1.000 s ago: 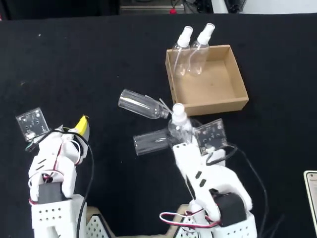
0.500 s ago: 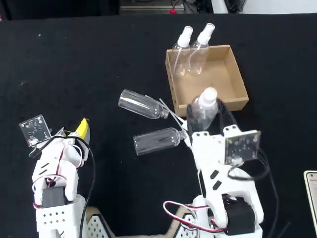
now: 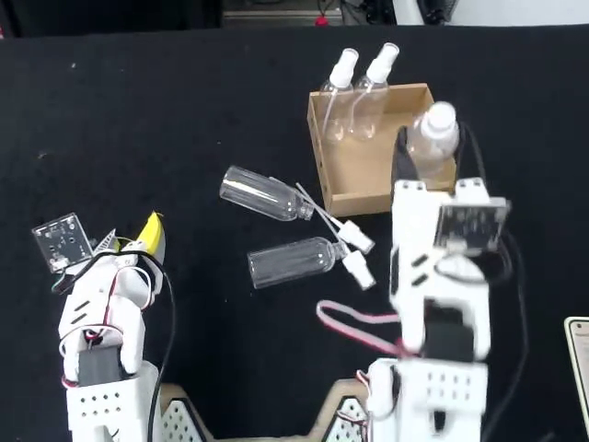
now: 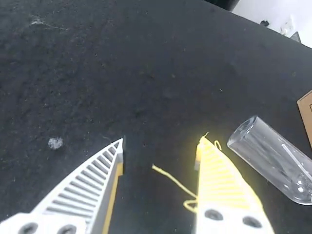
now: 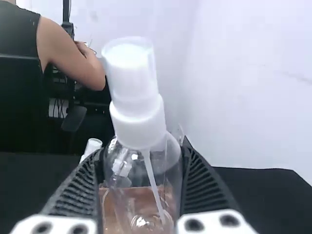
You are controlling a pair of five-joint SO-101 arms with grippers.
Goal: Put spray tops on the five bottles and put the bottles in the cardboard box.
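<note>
- Capped bottle [image 3: 433, 138] hangs upright over the cardboard box [image 3: 322, 152], near a side wall, with the right jaws clamped around it.
- Released here, it may catch that wall and topple onto the desk [image 3: 138, 110].
- Left jaws gape, empty.

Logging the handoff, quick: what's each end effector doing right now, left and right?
Left end effector: open, holding nothing.
Right end effector: closed on a capped spray bottle over the cardboard box.
</note>
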